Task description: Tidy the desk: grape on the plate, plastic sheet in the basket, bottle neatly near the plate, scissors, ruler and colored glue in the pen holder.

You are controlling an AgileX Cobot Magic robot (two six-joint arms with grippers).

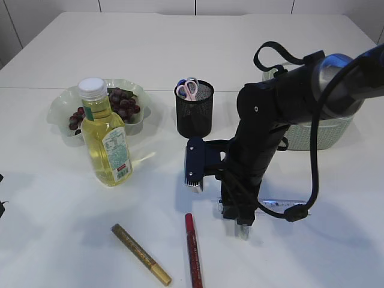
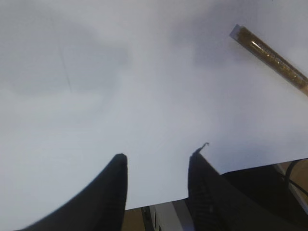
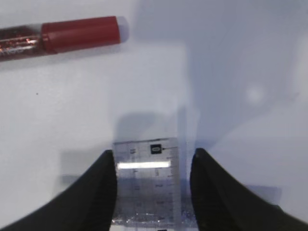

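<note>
While the right hand (image 3: 153,192) hangs low over the bench (image 1: 54,240), the clear ruler (image 3: 148,180) lies flat right between its two fingers (image 3: 103,192). The ruler's end sits in the gap, and a finger stands on each side of it. They look close to its edges, but I cannot tell if they are squeezing it yet, so the ruler looks still on the bench and not lifted.

From the outside camera, the ruler (image 1: 282,206) runs sideways, out to the right from under the hand. So the hand crosses its long side, which looks good for a pinch.

The left hand (image 2: 156,185) is apart and holds nothing. It is far off to the left, so the right arm is nearer.

The pen holder (image 1: 194,109) waits behind, with scissors (image 1: 188,88) already inside.
</note>
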